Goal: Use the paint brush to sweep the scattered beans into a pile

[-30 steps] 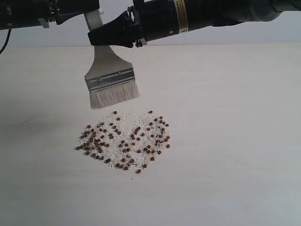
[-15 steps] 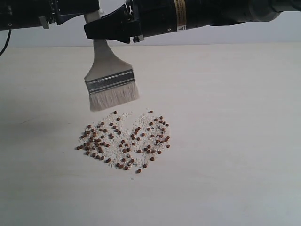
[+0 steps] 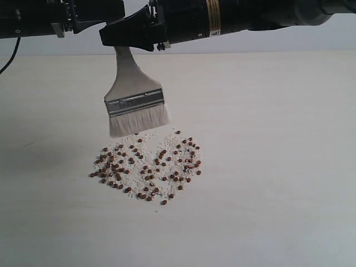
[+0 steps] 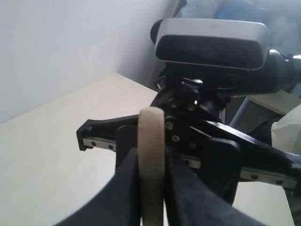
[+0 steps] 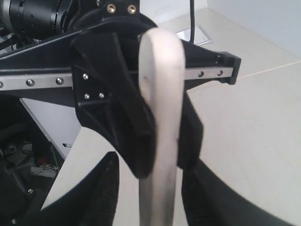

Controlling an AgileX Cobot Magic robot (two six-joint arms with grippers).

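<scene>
At far edge of beans (image 3: 147, 167), paint brush (image 3: 135, 102) bristles, left gripper (image 4: 150, 157) pinching handle, right gripper (image 5: 155, 165) spread, wide table (image 3: 278, 167) around.

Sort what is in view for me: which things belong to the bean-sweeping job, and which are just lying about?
Part of the job:
- paint brush, handle clamped in the left gripper
- right gripper, open around the same handle
- beans, scattered below the bristles

Just lying about:
- white crumbs mixed among the beans
- table, only the surface underneath
</scene>
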